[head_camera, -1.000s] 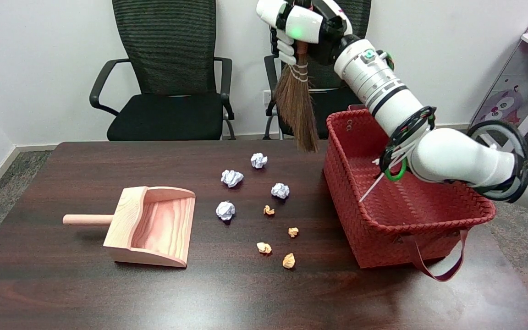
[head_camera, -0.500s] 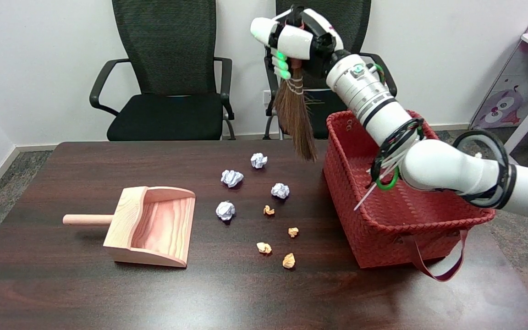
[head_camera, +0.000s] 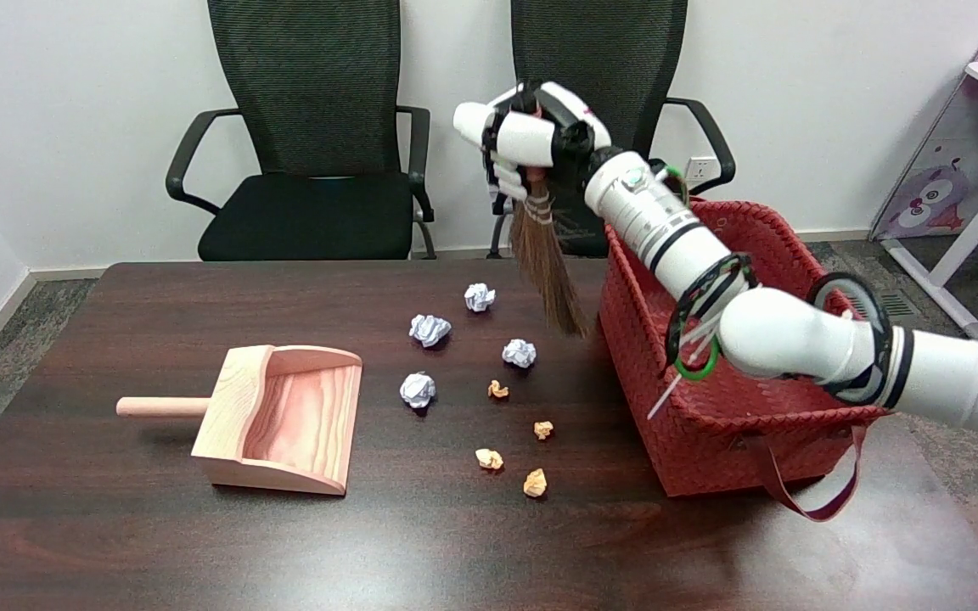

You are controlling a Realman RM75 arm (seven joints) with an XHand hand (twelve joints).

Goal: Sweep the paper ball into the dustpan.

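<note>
Your right hand [head_camera: 531, 140] had its fingers wrapped tight round the handle of the small brown straw hand broom [head_camera: 547, 271], bristles hanging down and slanting a little toward the woven red plastic basket [head_camera: 710, 407]. The bristle tips hung over the dark wooden table [head_camera: 115, 526], just beside the basket's left wall. The crumpled white paper balls [head_camera: 433, 329] lay to the left of the tips, and nearer the camera except for the farthest one. The small orange paper scraps [head_camera: 535, 483] lay nearer the camera again. The pale wooden dustpan [head_camera: 285, 420] sat farther left, its open mouth facing the balls. So the sweep ran leftward, bristles to paper to pan. I judged the basket wall the only thing crowding the broom; nothing stood between balls and pan.
</note>
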